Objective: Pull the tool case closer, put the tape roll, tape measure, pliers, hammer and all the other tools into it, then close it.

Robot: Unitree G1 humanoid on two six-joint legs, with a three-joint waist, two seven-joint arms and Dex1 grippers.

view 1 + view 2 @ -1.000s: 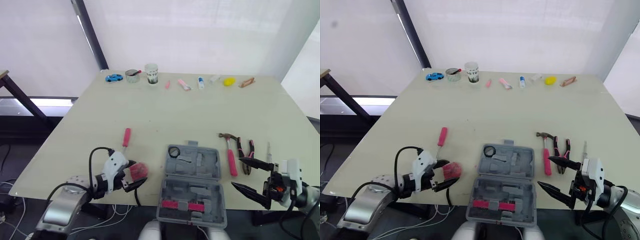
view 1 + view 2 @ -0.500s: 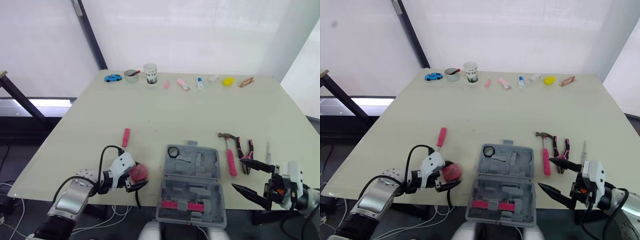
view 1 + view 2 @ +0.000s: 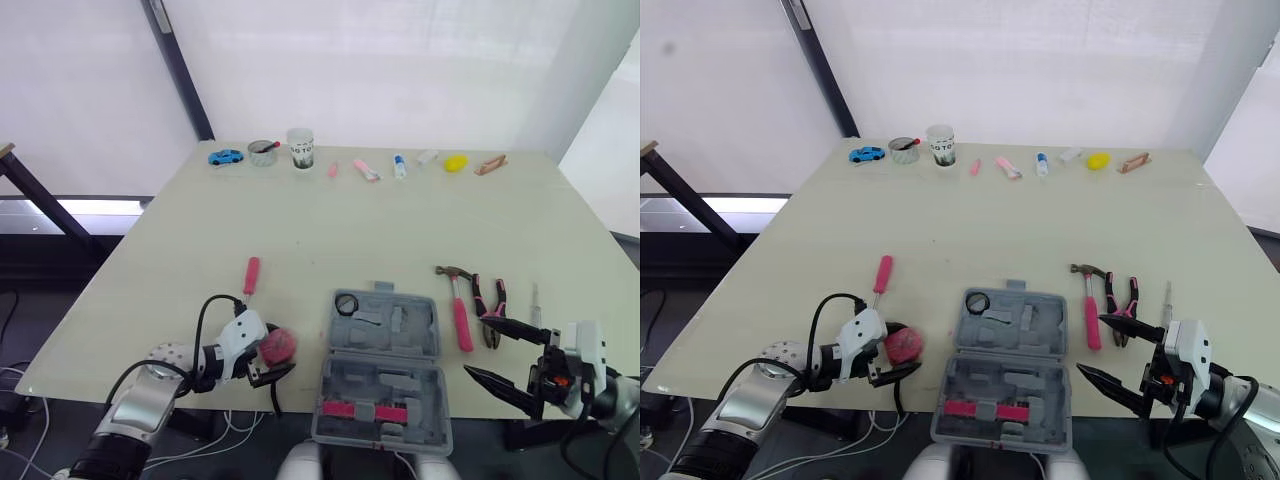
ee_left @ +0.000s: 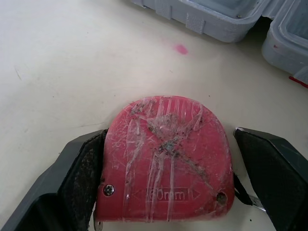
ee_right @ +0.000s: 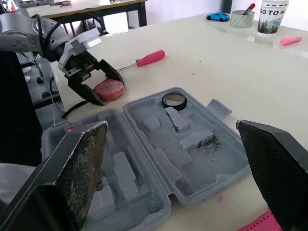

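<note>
The left end effector (image 4: 169,139) is straddling the tape measure (image 3: 279,345), which is lying flat on the worktop (image 3: 400,230) left of the tool case (image 3: 385,375). One finger is touching it. Expect a rigid, slippery shell, so pinch opposite edges squarely. The right end effector (image 3: 476,346) is hanging wide open, empty.

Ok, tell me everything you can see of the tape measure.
The tape measure is a red, rounded plastic-looking case, heavily scratched and scuffed, with a screw at one corner. It lies flat on the table near its front edge, left of the open tool case, between the left gripper's fingers; one looks to touch its side.
</note>
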